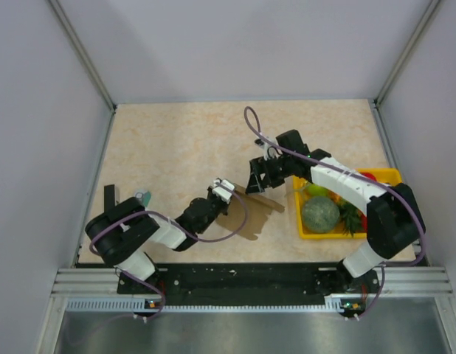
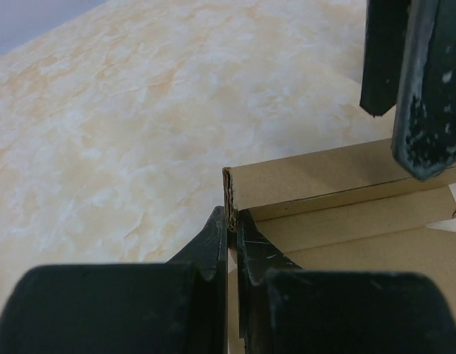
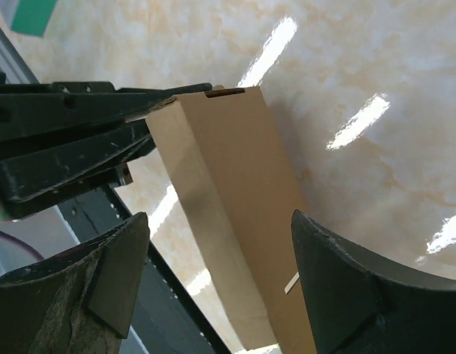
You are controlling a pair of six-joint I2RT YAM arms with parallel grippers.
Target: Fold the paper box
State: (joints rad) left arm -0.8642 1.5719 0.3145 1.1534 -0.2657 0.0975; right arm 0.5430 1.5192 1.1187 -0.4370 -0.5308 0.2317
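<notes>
**Left wrist view.** The left gripper is closed on the paper box, a plain brown cardboard carton with thin walls. Its jaws pinch the upright wall at the box's near corner, one finger outside and one inside. Beyond that wall, a folded inner panel and a lower panel are visible. The fingers of the right gripper hang above the far wall of the box, apart from it. The beige marbled table extends away on the outer side of the pinched wall.

**Right wrist view.** The right gripper is open and grips nothing. Its jaws straddle the box, which appears here as a long, narrow rectangular form. One pad stands clear of the box. The other is just beside the box's edge, and contact cannot be determined. A small teal packet lies on the table well beyond the box.

**Top external view.** Both grippers meet over the box near the table's middle, and much of the box shows between and below them. A yellow plastic tray of fruit lies just to the right of the box.

**Step in hand.** The carton appears only partly folded, with one arm acting as the clamp. The likely step is closing or squaring the remaining panels.

**Next move.** The right gripper should take a fresh hold on a free wall or flap. The left clamp must hold firm so that the thin card does not buckle.
</notes>
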